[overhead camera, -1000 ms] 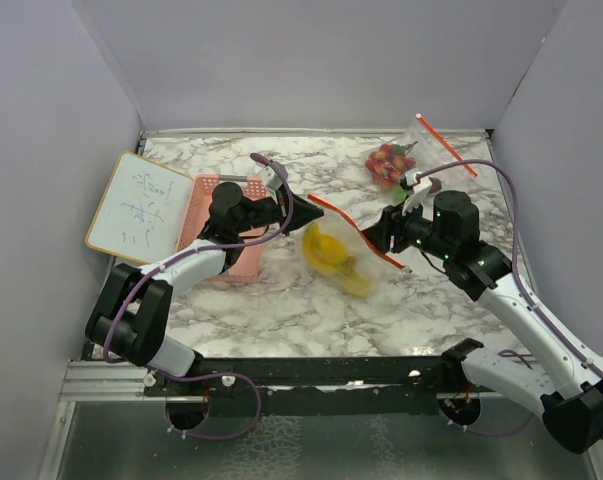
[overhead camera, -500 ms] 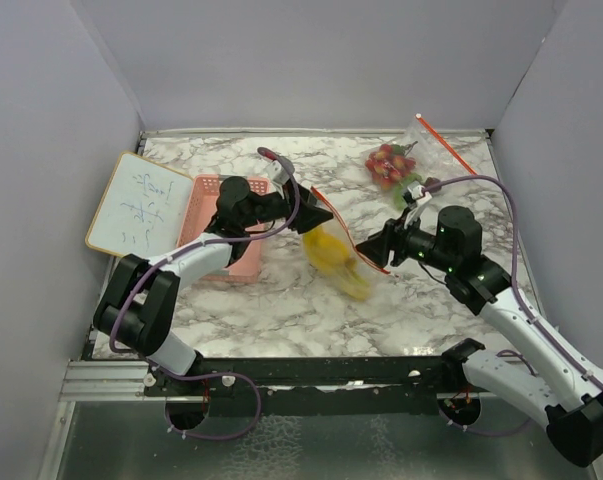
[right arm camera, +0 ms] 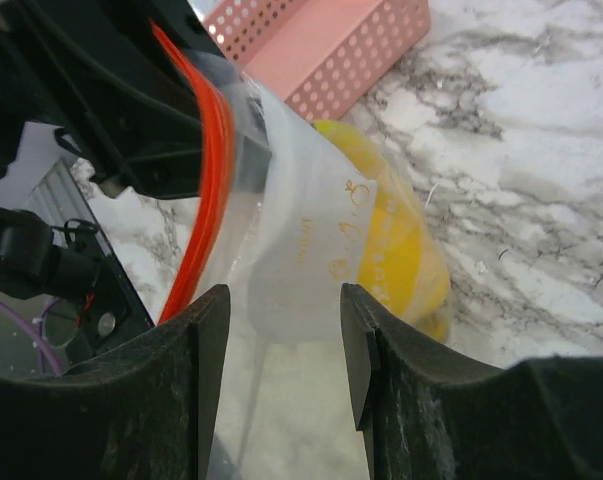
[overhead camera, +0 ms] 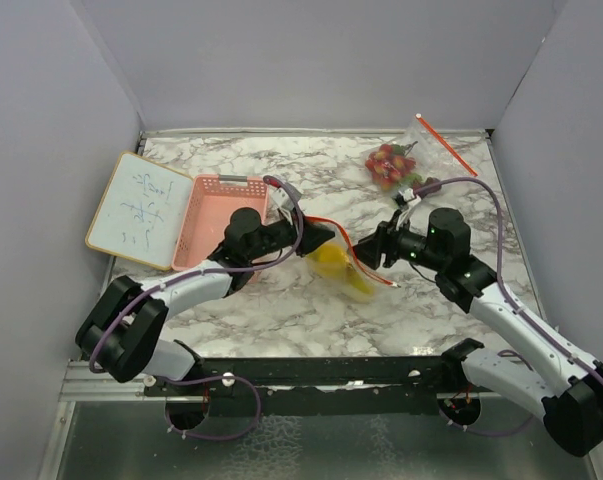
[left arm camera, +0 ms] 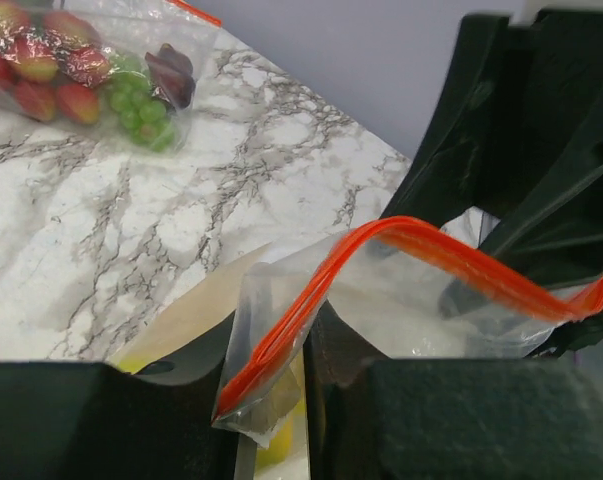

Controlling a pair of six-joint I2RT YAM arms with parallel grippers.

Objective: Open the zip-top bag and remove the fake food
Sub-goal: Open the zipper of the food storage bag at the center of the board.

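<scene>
A clear zip-top bag [overhead camera: 343,262] with an orange zip strip [left arm camera: 451,255] lies mid-table. The fake food [overhead camera: 333,260] inside it is yellow pieces, which also show in the right wrist view [right arm camera: 406,250]. My left gripper [overhead camera: 317,238] is shut on the bag's left zip corner [left arm camera: 271,370]. My right gripper [overhead camera: 367,250] is at the bag's right side. Its jaws stand apart, with bag film [right arm camera: 301,240] between them. The orange strip [right arm camera: 206,190] curves between the two grippers.
A second zip-top bag [overhead camera: 393,163] with red strawberries, green and purple pieces lies at the back right; it also shows in the left wrist view [left arm camera: 81,70]. A pink slotted basket [overhead camera: 216,215] and a small whiteboard [overhead camera: 139,208] sit at the left.
Both grippers have moved toward each other and nearer the front. The zip strip, stretched straight before, now sags in a curve. The bag has shifted with them.
</scene>
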